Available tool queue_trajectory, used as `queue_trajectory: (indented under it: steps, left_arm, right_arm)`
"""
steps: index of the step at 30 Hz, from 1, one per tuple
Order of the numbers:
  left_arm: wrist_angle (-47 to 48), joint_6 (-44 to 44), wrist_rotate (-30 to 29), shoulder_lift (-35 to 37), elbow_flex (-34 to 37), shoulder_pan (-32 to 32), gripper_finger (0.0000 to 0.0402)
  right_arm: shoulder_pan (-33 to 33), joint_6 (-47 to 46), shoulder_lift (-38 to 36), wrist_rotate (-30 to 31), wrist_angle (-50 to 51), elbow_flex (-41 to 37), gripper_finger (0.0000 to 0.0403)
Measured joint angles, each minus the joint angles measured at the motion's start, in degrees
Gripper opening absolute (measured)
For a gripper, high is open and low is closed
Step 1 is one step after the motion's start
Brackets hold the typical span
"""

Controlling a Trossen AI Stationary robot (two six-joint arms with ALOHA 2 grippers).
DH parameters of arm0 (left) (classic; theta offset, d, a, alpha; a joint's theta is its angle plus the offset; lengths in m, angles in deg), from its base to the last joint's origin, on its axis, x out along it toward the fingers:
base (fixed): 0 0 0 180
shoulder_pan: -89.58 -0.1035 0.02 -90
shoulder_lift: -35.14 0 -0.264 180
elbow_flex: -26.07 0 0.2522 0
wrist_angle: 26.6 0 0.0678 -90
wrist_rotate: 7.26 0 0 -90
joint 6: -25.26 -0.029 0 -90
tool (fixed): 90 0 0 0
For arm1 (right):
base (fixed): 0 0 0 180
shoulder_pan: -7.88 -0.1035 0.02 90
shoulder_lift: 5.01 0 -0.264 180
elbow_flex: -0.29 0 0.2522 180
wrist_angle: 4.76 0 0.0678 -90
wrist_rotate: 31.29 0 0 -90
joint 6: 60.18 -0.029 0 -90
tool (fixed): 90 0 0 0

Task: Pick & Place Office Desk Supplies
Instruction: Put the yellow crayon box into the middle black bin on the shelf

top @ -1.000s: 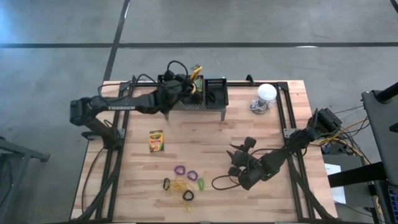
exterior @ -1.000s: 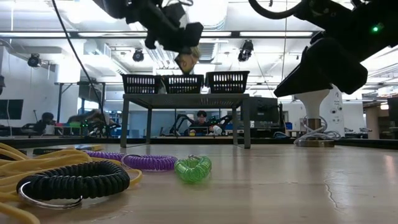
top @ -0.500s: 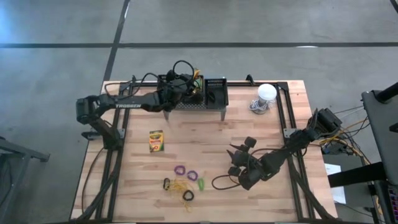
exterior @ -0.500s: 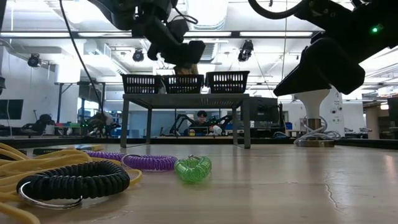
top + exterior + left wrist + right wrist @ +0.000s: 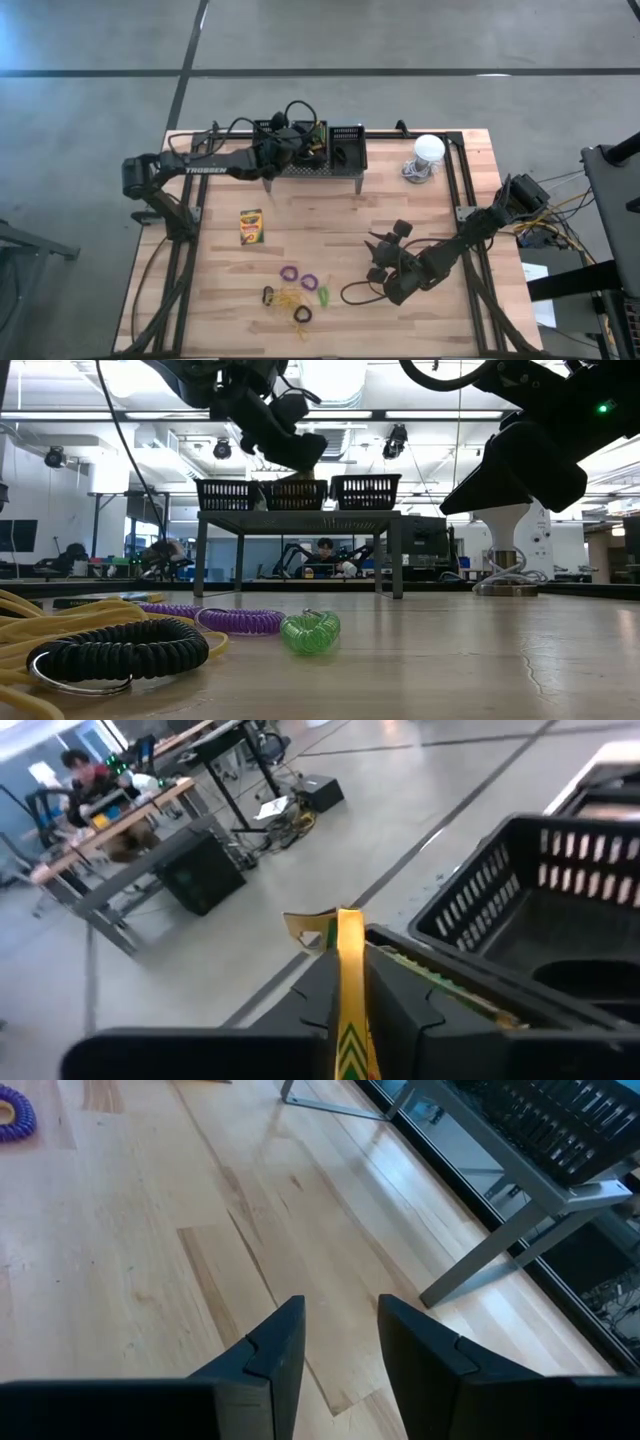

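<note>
My left gripper (image 5: 303,143) reaches over the black mesh baskets (image 5: 293,494) on the grey stand (image 5: 300,515) at the table's far side and is shut on a yellow-green crayon box (image 5: 345,945). The box is above the middle basket (image 5: 318,152). Another crayon box (image 5: 251,227) lies flat on the table's left half. Purple loops (image 5: 298,277), a green loop (image 5: 323,296), black loops (image 5: 302,315) and yellow bands (image 5: 288,298) lie near the front edge. My right gripper (image 5: 380,262) hovers open over bare wood right of them, with nothing between its fingers. My left gripper pinches the crayon box by its two broad faces (image 5: 350,1010) between its two fingers, so only the box's narrow yellow edge shows. The fingers come nearly level from the table's left, tipped a little down. The box stands on edge, its opened flap (image 5: 308,930) ahead of the fingertips.
A white dome-shaped object (image 5: 428,150) stands at the far right corner. The right-hand basket (image 5: 347,147) lies beside the left gripper. Black rails run along the table's left and right sides. Bare wood lies between the stand and the loops.
My left gripper has sunk toward the middle basket and rolled about its own axis, still shut on the crayon box. The box, which stuck up above the baskets, is now lower and mostly hidden behind the gripper in the low view.
</note>
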Motion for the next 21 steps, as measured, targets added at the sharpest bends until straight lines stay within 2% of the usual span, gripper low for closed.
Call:
queue_trajectory:
  steps: [3, 7, 13, 17, 21]
  left_arm:
    - [-0.02, -1.67, 1.11, 0.0, 0.0, -0.03, 0.001]
    - [0.1, -1.17, 3.18, 0.0, 0.0, 0.03, 0.0015]
    - [1.53, -1.19, 8.94, 0.11, -0.95, 0.08, 0.0084]
    - [7.81, -1.16, 9.32, 0.2, -4.18, 0.08, 0.014]
    - [13.0, -0.31, 9.6, 0.2, -7.95, 0.55, 0.0179]
  right_arm:
    - [0.0, 0.0, 0.0, -0.01, -0.04, 0.0, 0.0125]
    - [0.0, 0.0, 0.0, -0.04, -0.07, 0.0, 0.012]
    - [0.0, 0.0, 0.0, -0.1, -0.2, -0.05, 0.012]
    - [0.0, -0.09, 0.02, -0.11, -0.18, -0.11, 0.0123]
    - [0.0, -0.2, 0.02, -0.13, -0.21, -0.22, 0.0121]
